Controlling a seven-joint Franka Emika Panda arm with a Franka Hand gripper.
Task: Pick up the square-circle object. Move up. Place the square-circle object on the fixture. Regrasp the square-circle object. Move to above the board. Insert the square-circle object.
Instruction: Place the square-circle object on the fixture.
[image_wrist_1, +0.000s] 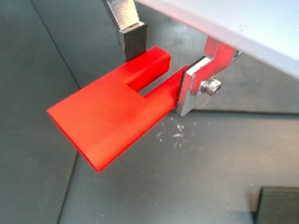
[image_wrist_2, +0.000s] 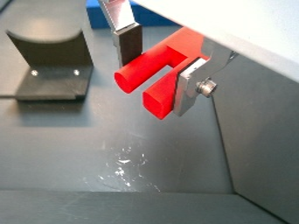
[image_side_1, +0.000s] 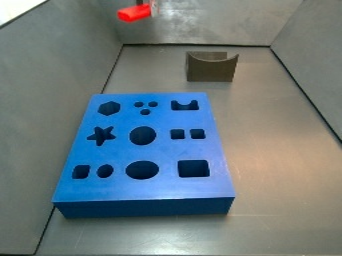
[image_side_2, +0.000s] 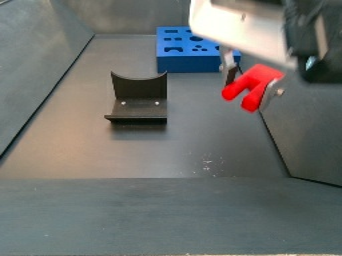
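The square-circle object (image_wrist_1: 111, 118) is a bright red block with a round and a square prong (image_wrist_2: 146, 72). My gripper (image_wrist_1: 163, 70) is shut on it at the prong end, and the same grip shows in a wrist view (image_wrist_2: 159, 68). It hangs well above the floor in both side views (image_side_1: 134, 13) (image_side_2: 251, 85). The fixture (image_side_1: 210, 66) is a dark notched block standing at the back, seen too in a side view (image_side_2: 136, 98) and a wrist view (image_wrist_2: 52, 57). The blue board (image_side_1: 147, 150) lies flat on the floor, apart from the fixture (image_side_2: 187, 48).
Grey walls enclose the dark floor on all sides (image_side_1: 80, 60). Small white specks lie on the floor below the gripper (image_wrist_2: 126, 166).
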